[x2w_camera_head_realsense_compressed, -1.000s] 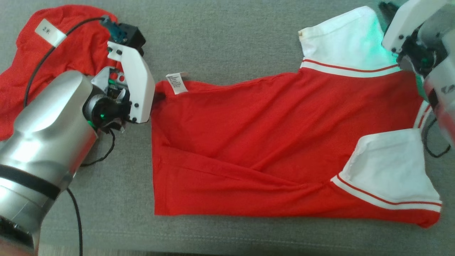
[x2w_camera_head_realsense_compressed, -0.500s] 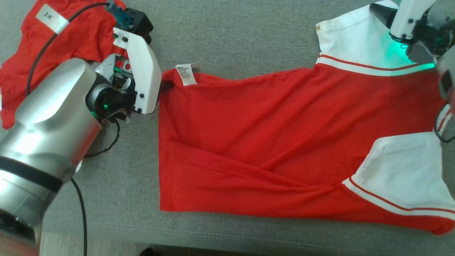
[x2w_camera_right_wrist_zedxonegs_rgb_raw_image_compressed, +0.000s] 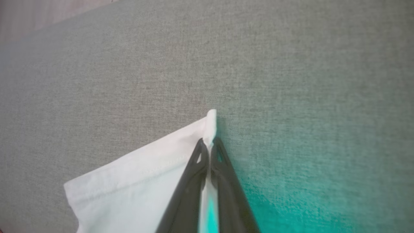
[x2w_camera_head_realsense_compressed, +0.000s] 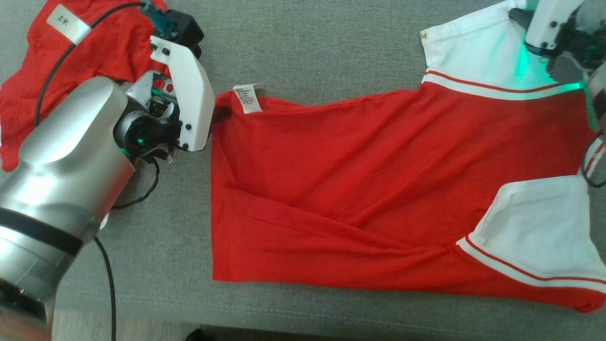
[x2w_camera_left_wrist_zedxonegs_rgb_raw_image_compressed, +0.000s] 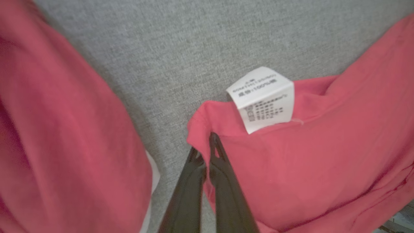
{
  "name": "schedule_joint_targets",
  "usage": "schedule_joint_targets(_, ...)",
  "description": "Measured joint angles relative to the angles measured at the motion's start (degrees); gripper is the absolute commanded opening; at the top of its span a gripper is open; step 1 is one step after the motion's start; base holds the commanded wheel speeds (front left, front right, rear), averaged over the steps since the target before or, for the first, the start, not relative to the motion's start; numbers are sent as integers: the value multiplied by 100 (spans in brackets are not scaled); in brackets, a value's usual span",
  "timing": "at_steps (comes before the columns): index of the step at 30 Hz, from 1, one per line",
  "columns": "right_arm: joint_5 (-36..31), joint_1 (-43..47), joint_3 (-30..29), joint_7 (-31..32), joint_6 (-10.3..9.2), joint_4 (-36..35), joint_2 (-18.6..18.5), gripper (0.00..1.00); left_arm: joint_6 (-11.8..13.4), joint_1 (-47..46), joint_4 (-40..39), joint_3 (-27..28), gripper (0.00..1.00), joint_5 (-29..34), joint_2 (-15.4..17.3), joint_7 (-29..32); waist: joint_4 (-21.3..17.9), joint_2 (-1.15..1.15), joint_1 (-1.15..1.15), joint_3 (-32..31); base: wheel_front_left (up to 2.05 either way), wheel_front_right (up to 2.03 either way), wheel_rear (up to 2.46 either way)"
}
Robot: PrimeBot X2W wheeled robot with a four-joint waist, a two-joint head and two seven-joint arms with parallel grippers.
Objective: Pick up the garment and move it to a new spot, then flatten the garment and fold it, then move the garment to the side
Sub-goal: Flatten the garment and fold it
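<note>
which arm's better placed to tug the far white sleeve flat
Right, probably: the right claw pinches the far white sleeve at its corner; the left claw is shut on the shirt at its hem corner beside the label, at the other end.

Silver forearm [x2w_camera_head_realsense_compressed: 61, 156], black band [x2w_camera_head_realsense_compressed: 38, 239], white screwed wrist plate [x2w_camera_head_realsense_compressed: 189, 94], black cable [x2w_camera_head_realsense_compressed: 106, 279], slim dark jaws

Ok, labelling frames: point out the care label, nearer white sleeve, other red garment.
care label [x2w_camera_left_wrist_zedxonegs_rgb_raw_image_compressed: 263, 98]: left wrist view, printed face.
nearer white sleeve [x2w_camera_head_realsense_compressed: 539, 232]: head view, sleeve's middle.
other red garment [x2w_camera_head_realsense_compressed: 113, 47]: head view, bare cloth.
</note>
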Motion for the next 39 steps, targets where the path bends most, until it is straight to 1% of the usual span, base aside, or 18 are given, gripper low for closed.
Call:
schedule_joint_targets(4,2,130,-3,-603,0,-35,98,0,0,-1,15,-4,0,0,1,-1,-13,0,0,-32,0,0,0)
schedule_joint_targets(8,15,273,1,-894,0,-124,115,0,0,13,85,-32,0,-1,11,-13,-60,0,0,-160,0,0,0)
schedule_joint_targets(13,0,326,48,-1524,0,-231,85,0,0,52,121,-37,0,0,90,-180,-161,0,0,-385,0,0,0)
schedule_joint_targets(16,-1,327,83,-1760,0,-252,83,0,10,54,164,-35,0,10,122,-313,-248,0,0,-506,0,0,0)
schedule_joint_targets(21,-1,335,155,-2040,0,-257,52,0,112,55,310,-40,0,192,130,-569,-390,0,0,-643,0,0,0)
schedule_joint_targets(23,-1,337,191,-2095,0,-255,47,0,156,55,403,-51,0,265,127,-642,-433,0,0,-684,0,0,0)
schedule_joint_targets(31,-2,395,343,-2212,0,-290,-30,0,130,56,650,-54,0,181,112,-669,-563,0,0,-908,0,0,0)
schedule_joint_targets(36,230,701,472,-1969,0,-743,-71,0,43,66,650,-52,0,121,101,-712,-643,0,0,-1070,0,0,0)
schedule_joint_targets(39,346,886,682,-1727,0,-1063,-168,0,8,162,648,-63,0,32,113,-601,-695,0,0,-1178,0,0,0)
